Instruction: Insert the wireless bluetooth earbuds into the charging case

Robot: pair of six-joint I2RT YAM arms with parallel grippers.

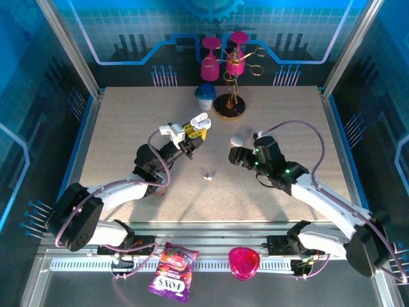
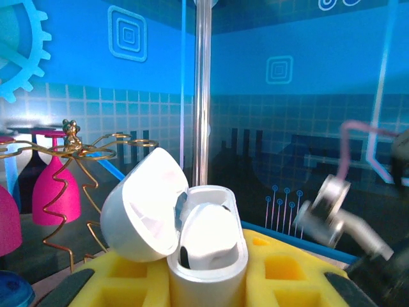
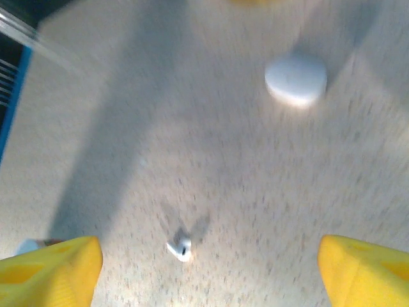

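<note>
My left gripper [image 1: 192,131] is raised over the middle of the table and shut on the white charging case [image 1: 201,120]. In the left wrist view the case [image 2: 208,268] stands upright between the yellow fingers [image 2: 287,268], its lid [image 2: 137,204] swung open to the left. One white earbud [image 2: 208,233] sits inside it. A second tiny earbud [image 1: 208,175] lies loose on the table. In the right wrist view this earbud [image 3: 179,248] lies below my right gripper [image 3: 208,275], which is open, its yellow fingertips [image 3: 51,268] wide apart and empty. My right gripper [image 1: 235,155] hovers right of that earbud.
A closed small white case [image 1: 238,139] [image 3: 296,78] lies on the table by the right gripper. A gold rack with pink glasses [image 1: 230,64] and a blue cup [image 1: 205,96] stand at the back. A pink heart-shaped box [image 1: 243,262] and a snack bag [image 1: 172,272] lie in front of the table.
</note>
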